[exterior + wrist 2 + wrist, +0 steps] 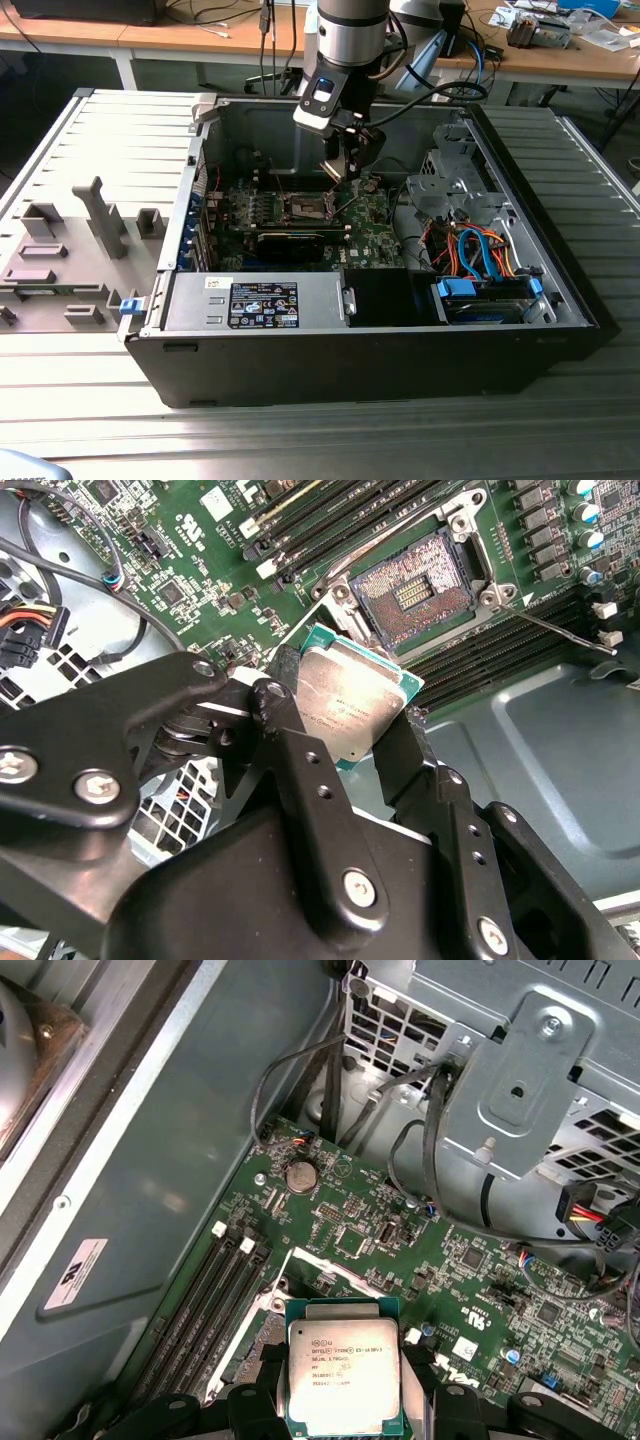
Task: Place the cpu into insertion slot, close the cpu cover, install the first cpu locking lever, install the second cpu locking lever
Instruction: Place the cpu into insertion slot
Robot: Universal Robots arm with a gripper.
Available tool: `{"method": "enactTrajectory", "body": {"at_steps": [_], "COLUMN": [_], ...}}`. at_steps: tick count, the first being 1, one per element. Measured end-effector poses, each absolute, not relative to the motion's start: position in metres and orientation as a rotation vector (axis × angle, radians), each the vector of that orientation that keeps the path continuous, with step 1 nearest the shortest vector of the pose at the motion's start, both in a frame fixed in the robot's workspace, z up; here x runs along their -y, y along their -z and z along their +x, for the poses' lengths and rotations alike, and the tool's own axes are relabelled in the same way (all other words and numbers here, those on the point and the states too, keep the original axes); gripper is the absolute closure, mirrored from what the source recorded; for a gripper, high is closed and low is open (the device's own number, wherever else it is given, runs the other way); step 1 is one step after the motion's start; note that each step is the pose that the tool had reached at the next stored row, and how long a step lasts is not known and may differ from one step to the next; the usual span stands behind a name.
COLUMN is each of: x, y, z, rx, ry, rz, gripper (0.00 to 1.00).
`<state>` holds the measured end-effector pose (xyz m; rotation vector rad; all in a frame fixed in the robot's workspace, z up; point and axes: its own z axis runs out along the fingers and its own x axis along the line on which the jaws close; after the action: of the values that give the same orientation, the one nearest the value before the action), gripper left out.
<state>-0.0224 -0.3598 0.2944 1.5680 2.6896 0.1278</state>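
Inside the open computer case (380,350), which lies on a ribbed metal surface (300,440), the arm hangs over the green motherboard (180,590). Its gripper (350,720) is clenched on the cpu (355,695). In the second wrist view, two black fingers (300,770) pinch the chip by opposite edges. Its grey metallic face is turned toward the camera, tilted and clear of the board. In the first wrist view the cpu (343,1375) hangs above the board, a green rim framing its metal face. The insertion slot (418,585) lies just beside the held chip, uncovered and empty, its field of contacts bare inside a silvery rim. A thin metal locking lever (560,630) sticks out sideways from one corner of the socket. In the exterior view the gripper (348,165) hovers near the insertion slot (305,207), toward the exterior view's right of it. Long dark memory slots (200,1300) run beside the socket, and a round coin battery (300,1173) sits farther along the board.
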Motion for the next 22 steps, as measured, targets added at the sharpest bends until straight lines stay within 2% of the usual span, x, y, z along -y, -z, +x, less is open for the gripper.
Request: {"method": "enactTrajectory", "body": {"at_steps": [22], "x": [0.3598], "y": [-0.2944], "z": [-0.0224], "rx": [-2.678], "ry": [-0.127], "rz": [1.587], "gripper": [0.46]}}
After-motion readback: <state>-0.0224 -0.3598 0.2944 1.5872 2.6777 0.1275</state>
